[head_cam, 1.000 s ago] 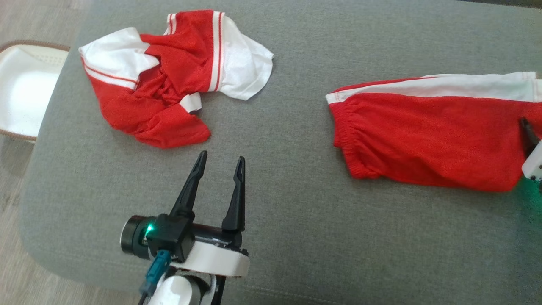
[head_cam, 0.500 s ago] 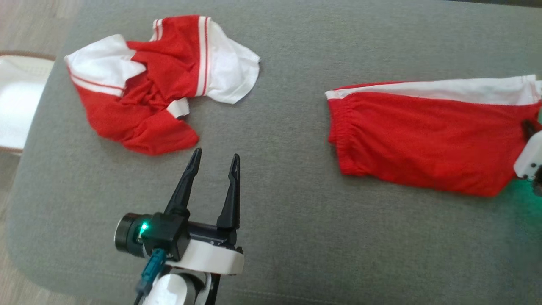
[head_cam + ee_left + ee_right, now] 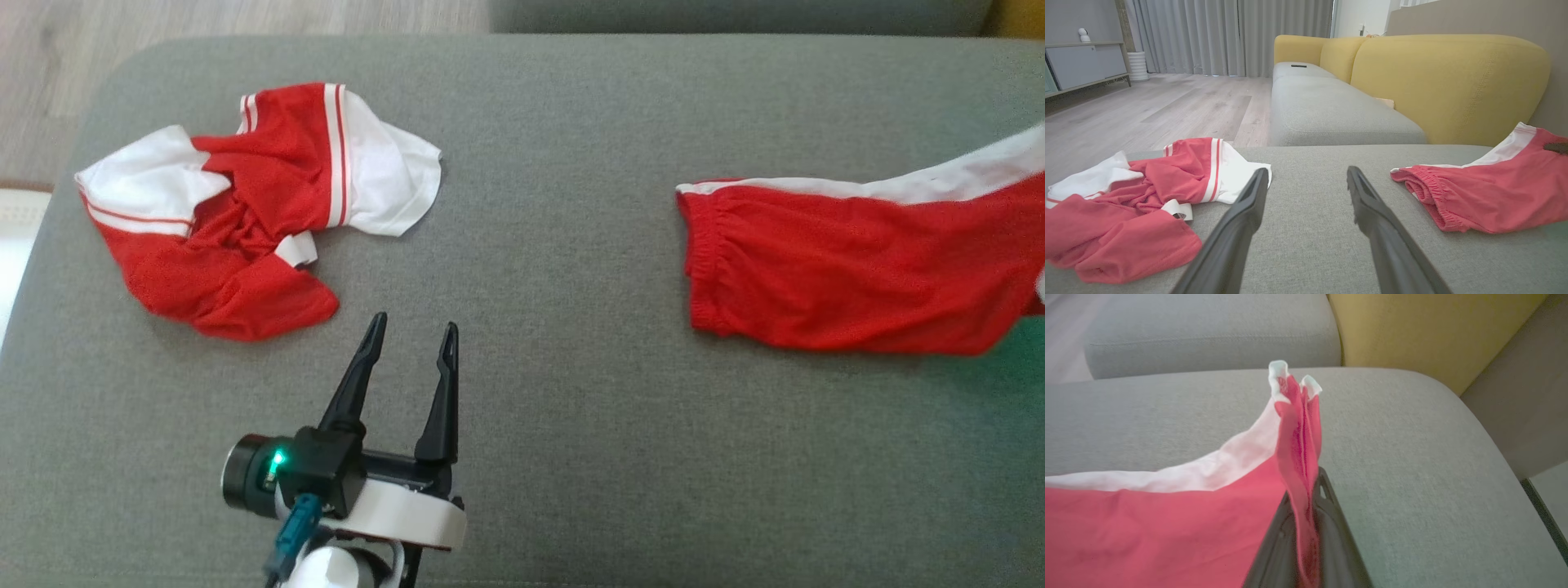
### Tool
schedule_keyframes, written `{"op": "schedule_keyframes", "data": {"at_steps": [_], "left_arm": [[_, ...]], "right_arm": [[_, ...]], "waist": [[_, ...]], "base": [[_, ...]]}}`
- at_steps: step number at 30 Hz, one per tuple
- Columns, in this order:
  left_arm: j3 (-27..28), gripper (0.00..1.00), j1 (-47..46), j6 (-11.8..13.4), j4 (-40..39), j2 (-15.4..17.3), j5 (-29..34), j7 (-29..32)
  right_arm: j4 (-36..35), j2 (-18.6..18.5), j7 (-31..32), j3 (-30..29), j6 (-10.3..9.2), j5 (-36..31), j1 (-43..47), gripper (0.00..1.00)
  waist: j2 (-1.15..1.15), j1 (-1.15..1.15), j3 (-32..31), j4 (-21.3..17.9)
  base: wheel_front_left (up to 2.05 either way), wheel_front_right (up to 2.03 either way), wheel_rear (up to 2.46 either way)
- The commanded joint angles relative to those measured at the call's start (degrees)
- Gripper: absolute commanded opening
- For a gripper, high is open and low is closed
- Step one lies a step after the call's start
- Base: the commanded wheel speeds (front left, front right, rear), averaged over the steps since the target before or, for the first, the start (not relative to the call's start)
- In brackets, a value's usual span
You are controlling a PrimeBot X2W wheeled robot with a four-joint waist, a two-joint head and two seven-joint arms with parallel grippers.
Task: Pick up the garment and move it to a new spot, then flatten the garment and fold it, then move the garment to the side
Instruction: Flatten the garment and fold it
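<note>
I have the right gripper (image 3: 1308,486) pinched on the shorts (image 3: 833,286), hem raised at the cushion's (image 3: 555,245) right end, left gripper (image 3: 412,327) wide, idle; already flat and folded lengthwise, the shorts still need this next fold and moving aside.

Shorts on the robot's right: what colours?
Red shorts with a white side stripe; clearest in head view.

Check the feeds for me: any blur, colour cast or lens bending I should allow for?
Head view: sharp, evenly lit, with a green glow on the cushion beside the shorts. Left wrist view: wide-angle stretch at the edges, reds washed to pink on the shirt. Right wrist view: the pinched shorts cloth and the fingers are soft, so close to the lens.
</note>
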Motion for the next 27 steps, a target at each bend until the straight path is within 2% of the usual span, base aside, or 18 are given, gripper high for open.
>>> {"op": "schedule_keyframes", "data": {"at_steps": [1,3,15,25,26,27], "left_arm": [[1.6,1.0,-0.7,0.0,-1.3,-0.4,-0.3,-0.3],[1.6,1.0,-0.6,0.0,-1.2,-0.4,-0.3,-0.3],[0.7,1.0,0.8,-0.4,0.1,-0.4,-0.7,-0.3],[-0.2,1.0,1.1,-0.7,0.7,-0.4,-0.8,-0.3],[-0.3,1.0,1.2,-0.7,0.8,-0.4,-0.9,-0.3],[-0.4,1.0,1.2,-0.8,0.9,-0.4,-0.9,-0.3]], "right_arm": [[-3.0,1.0,-0.4,1.5,0.37,-0.3,-1.3,0.0],[-3.9,1.9,-0.2,2.0,0.37,-0.2,-1.4,0.0],[-14.4,14.3,1.9,6.1,0.37,0.8,2.2,0.0],[-16.9,22.4,3.5,7.2,0.37,-2.2,6.6,0.0],[-17.1,23.0,3.6,7.4,0.37,-2.3,7.1,0.15],[-17.6,23.7,3.5,7.5,0.37,-2.1,7.5,1.0]], "waist": [[0.0,0.0,-1.3,-0.5],[0.0,0.0,-1.7,-0.5],[0.0,0.0,-6.0,1.3],[0.0,0.0,-6.4,3.9],[0.0,0.0,-6.6,4.0],[0.0,0.0,-6.7,4.0]], "base": [[0.0,0.0,0.0],[0.0,0.0,0.0],[0.0,0.0,0.0],[0.0,0.0,0.0],[0.0,0.0,0.0],[0.0,0.0,0.0]]}}
